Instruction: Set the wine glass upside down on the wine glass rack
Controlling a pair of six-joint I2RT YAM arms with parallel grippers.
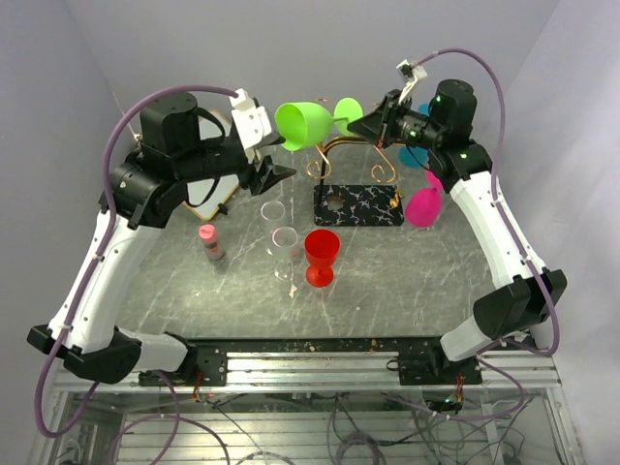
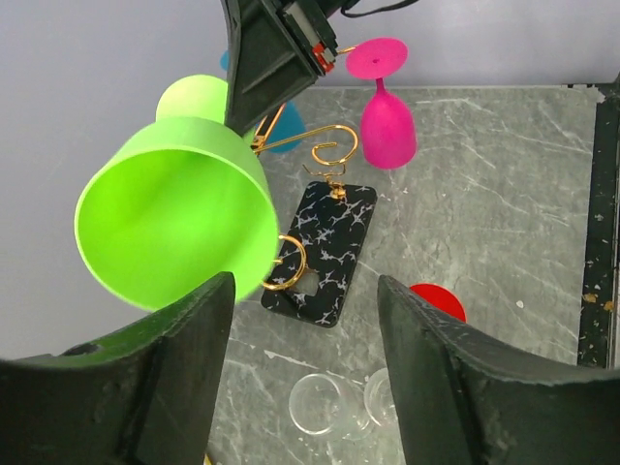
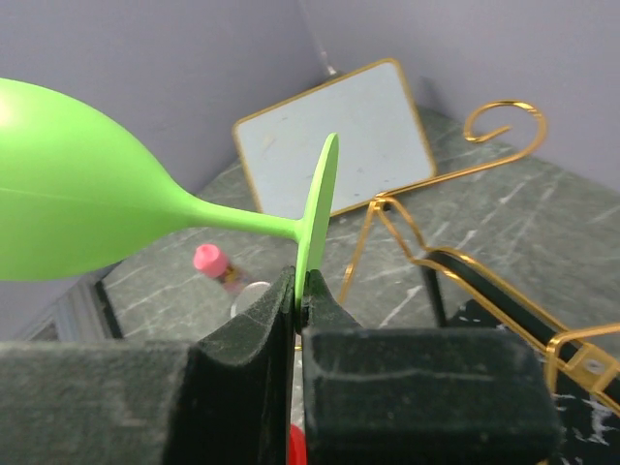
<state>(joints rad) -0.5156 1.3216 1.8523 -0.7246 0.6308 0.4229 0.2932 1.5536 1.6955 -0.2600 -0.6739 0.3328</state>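
Observation:
My right gripper is shut on the foot disc of a green wine glass and holds it on its side in the air, bowl toward the left, above the wine glass rack. In the right wrist view the fingers pinch the green foot, with the gold wire arms to the right. My left gripper is open and empty just left of the green bowl. A pink glass hangs upside down on the rack's right side.
A red glass stands upright at mid-table with two clear glasses left of it. A small pink-capped bottle stands further left. A white gold-edged board lies at the back left. A blue glass hangs on the rack's right side.

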